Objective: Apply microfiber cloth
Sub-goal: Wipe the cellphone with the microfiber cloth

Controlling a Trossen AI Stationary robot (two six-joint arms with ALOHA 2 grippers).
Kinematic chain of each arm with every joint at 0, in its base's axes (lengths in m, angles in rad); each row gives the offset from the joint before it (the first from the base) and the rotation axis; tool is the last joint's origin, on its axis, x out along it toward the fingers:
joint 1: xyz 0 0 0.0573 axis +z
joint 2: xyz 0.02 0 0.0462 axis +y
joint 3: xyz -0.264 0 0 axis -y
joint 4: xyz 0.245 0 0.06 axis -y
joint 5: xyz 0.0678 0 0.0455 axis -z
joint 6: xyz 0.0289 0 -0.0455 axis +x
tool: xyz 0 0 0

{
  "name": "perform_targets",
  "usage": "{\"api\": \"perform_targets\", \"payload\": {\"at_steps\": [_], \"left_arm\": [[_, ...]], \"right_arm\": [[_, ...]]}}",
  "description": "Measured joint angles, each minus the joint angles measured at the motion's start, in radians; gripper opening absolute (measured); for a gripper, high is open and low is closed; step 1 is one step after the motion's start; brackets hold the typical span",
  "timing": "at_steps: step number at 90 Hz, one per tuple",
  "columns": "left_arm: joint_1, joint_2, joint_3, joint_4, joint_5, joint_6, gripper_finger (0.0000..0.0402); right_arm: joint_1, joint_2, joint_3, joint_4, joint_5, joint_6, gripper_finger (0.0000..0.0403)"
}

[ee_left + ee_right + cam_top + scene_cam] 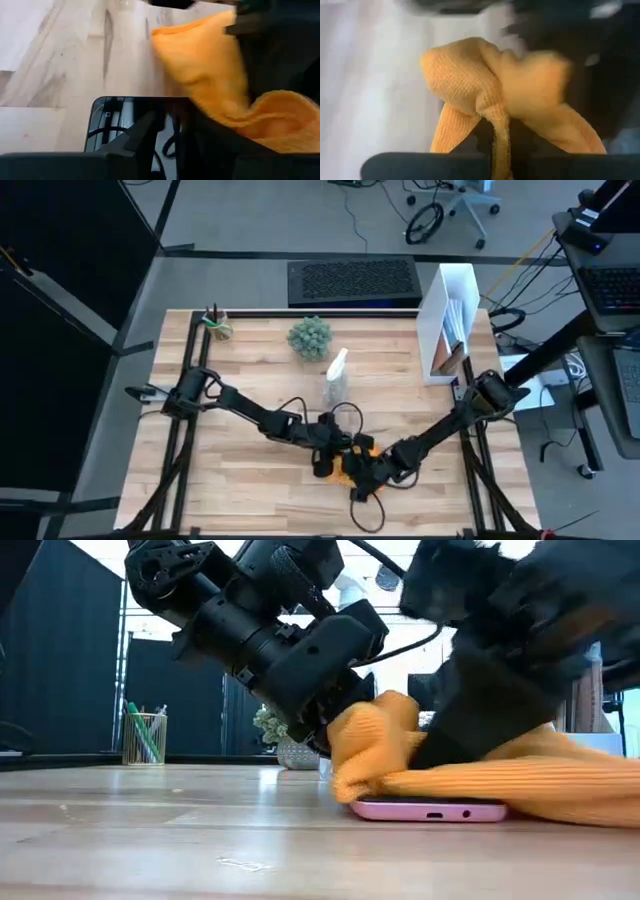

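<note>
The orange microfiber cloth (pixel 357 452) lies bunched over a smartphone in a pink case (pixel 430 810), which rests flat on the wooden table near its front middle. My right gripper (pixel 497 145) comes from the right, is shut on the cloth and stands over the phone. My left gripper (pixel 167 132) comes from the left. Its fingers are a little apart over the uncovered end of the phone's black screen (pixel 120 122). In the low view the cloth (pixel 390 745) hides the left gripper's fingertips. My right gripper pinches a gathered fold of the cloth (pixel 495 112) between its two fingers, slanting down from the table's right. The rest of the cloth (pixel 540 780) spreads slack below the fingers onto the phone's top. My left gripper has its fingertips (pixel 142 131) right over the phone's screen; I cannot tell whether they touch it.
A clear spray bottle (pixel 336 377) stands just behind the grippers. Farther back are a small green plant (pixel 310 337), a pen cup (pixel 215 325) at the far left, a white file holder (pixel 450 320) at the far right and a keyboard (pixel 352 280) beyond the table.
</note>
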Motion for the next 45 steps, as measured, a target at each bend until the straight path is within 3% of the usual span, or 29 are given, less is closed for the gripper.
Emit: {"api": "perform_targets", "payload": {"at_steps": [20,33,45], "left_arm": [[0.002,0.000,0.000,0.000,0.005,-0.002,0.0123],[0.002,0.000,-0.001,0.001,0.011,-0.002,0.0123],[0.002,0.000,-0.001,0.002,0.012,-0.002,0.0123]], "right_arm": [[0.014,-0.056,0.017,-0.069,-0.093,-0.060,0.0004],[-0.033,-0.093,0.028,-0.049,0.024,-0.135,0.0004],[-0.084,-0.039,0.025,0.019,0.027,-0.167,0.0004]]}}
